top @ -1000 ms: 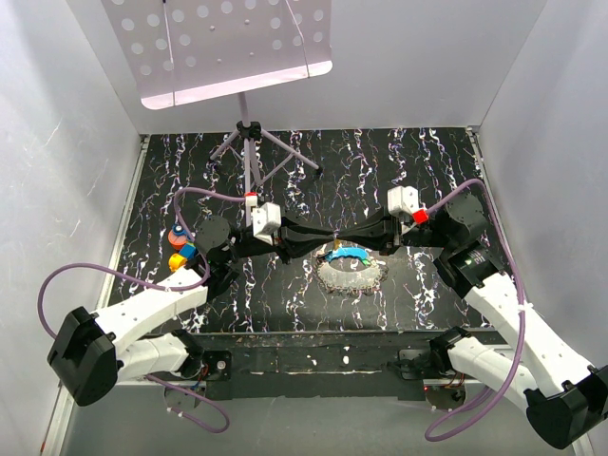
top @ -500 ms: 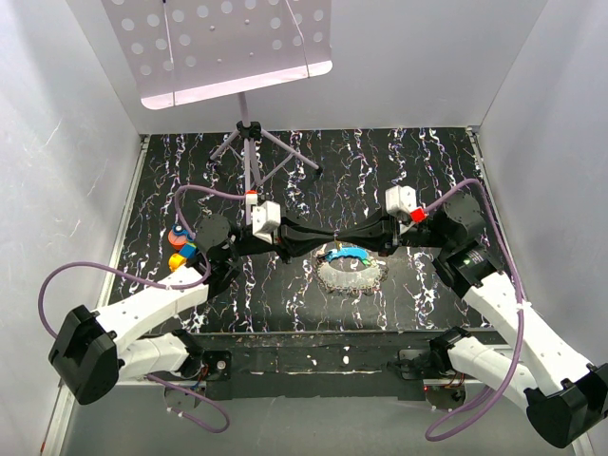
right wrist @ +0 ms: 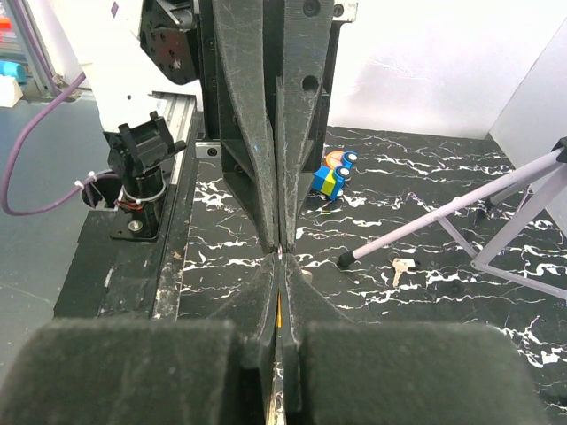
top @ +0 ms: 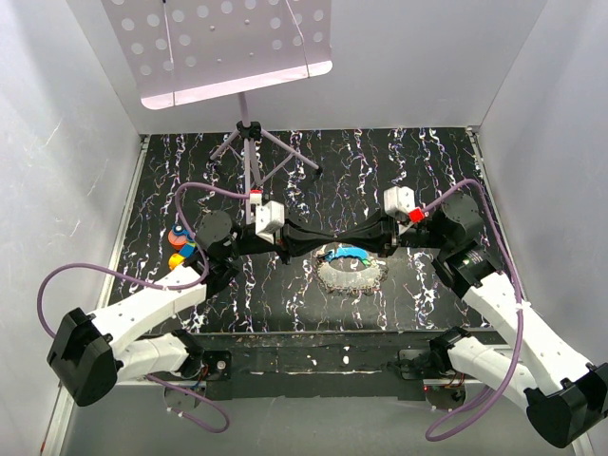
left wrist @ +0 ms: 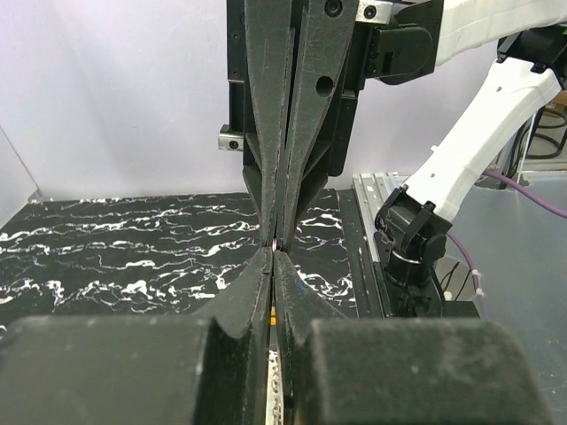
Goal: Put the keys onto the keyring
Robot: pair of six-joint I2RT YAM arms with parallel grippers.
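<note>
My left gripper (top: 331, 237) and right gripper (top: 346, 237) meet tip to tip above the middle of the table, both shut. A small metal keyring (left wrist: 277, 243) glints right where the four fingertips touch, and appears pinched by both. In the right wrist view the keyring (right wrist: 282, 254) shows at the same junction. A yellow-orange sliver (left wrist: 274, 314), likely the yellow key, shows through the slit of the left jaws, and again as a sliver (right wrist: 280, 310) through the right jaws. A large blue curved handle lies just below the tips on a rounded grey object (top: 353, 278).
A music stand (top: 245, 142) stands behind the grippers, one foot (right wrist: 344, 262) close to them. A bare silver key (right wrist: 400, 268) lies beside that foot. Coloured toy blocks (top: 179, 249) sit at the left. White walls enclose the black marbled table (top: 408, 171).
The left gripper's jaws have closed the last bit against the right gripper's tips. Both arms have barely shifted.
</note>
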